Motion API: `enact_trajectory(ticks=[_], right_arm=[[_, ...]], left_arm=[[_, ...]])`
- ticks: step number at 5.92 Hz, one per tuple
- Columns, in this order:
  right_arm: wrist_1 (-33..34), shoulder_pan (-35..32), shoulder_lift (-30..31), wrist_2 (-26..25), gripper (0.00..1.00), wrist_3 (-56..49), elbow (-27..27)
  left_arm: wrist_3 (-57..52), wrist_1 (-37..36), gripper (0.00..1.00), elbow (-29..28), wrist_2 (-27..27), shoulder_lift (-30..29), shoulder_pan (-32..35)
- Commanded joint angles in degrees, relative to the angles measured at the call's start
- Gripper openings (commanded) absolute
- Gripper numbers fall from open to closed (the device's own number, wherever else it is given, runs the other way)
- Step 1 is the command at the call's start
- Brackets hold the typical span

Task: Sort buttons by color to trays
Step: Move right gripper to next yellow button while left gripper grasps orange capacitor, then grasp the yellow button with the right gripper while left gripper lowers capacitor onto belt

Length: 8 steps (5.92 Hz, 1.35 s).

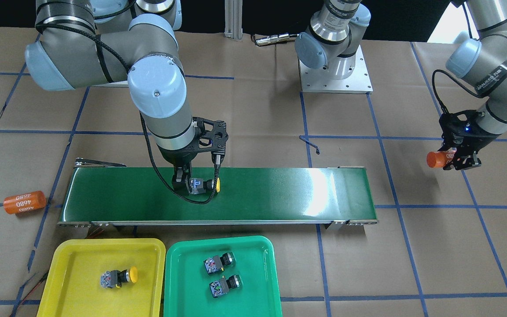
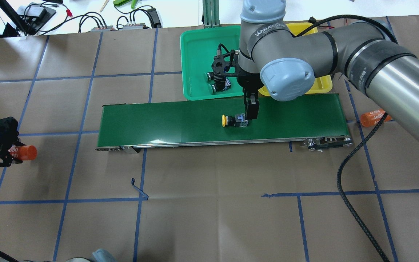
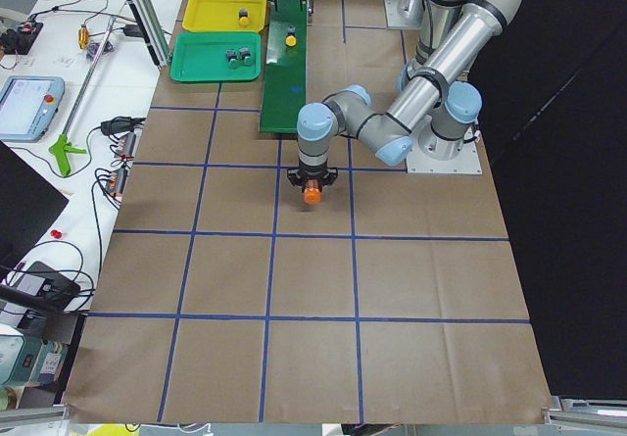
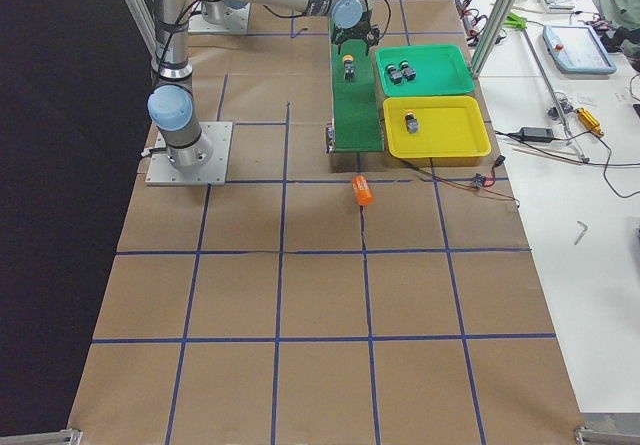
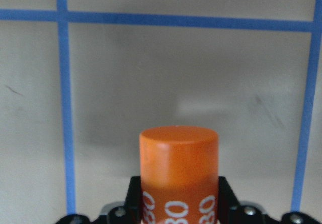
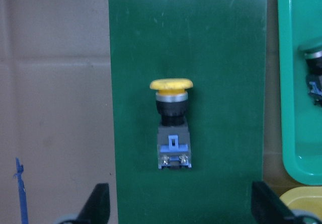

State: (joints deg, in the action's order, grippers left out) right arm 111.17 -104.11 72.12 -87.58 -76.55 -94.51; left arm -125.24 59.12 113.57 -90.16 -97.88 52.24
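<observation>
I have the right gripper (image 6: 178,186) spread wide over the last yellow button (image 6: 171,128) lying on the conveyor belt (image 6: 221,58), ready to straddle it for the yellow tray (image 1: 73,255), while the left gripper (image 1: 458,156) hangs well aside, clamped on an orange cylinder (image 1: 436,159)

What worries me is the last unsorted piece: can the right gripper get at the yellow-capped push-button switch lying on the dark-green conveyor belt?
Probably yes. The right gripper hangs open just over the yellow-capped push-button switch, which lies alone on the dark-green conveyor belt with nothing between them.
</observation>
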Motion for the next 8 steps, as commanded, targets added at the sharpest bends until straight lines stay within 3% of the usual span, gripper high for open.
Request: enact_trajectory(ticks=[1,4,5,6,7,8], right_arm=[[13.4,2.7,-0.1,0.0,1.0,-5.8,-9.2],[13.9,10.1,0.5,0.6,0.99,-10.1,-12.5],[13.9,9.9,0.5,0.5,0.97,-10.0,-12.5],[13.8,10.1,0.5,0.5,0.8,-10.1,-12.5],[13.8,10.5,0.6,-0.3,0.55,-10.3,-12.5],[13.6,11.4,1.3,-0.8,0.4,-10.3,-12.6]], left_arm=[[16.5,11.6,0.0,-8.6,0.0,1.1,14.8],[28.6,9.8,0.01,-8.8,0.1,-2.5,30.3],[29.1,3.8,0.03,-8.1,-0.4,-5.4,33.6],[29.3,2.7,0.04,-7.9,-0.3,-6.1,34.2],[29.2,2.1,0.12,-7.7,0.2,-6.7,34.2],[29.2,0.2,0.43,-7.7,0.2,-7.5,34.2]])
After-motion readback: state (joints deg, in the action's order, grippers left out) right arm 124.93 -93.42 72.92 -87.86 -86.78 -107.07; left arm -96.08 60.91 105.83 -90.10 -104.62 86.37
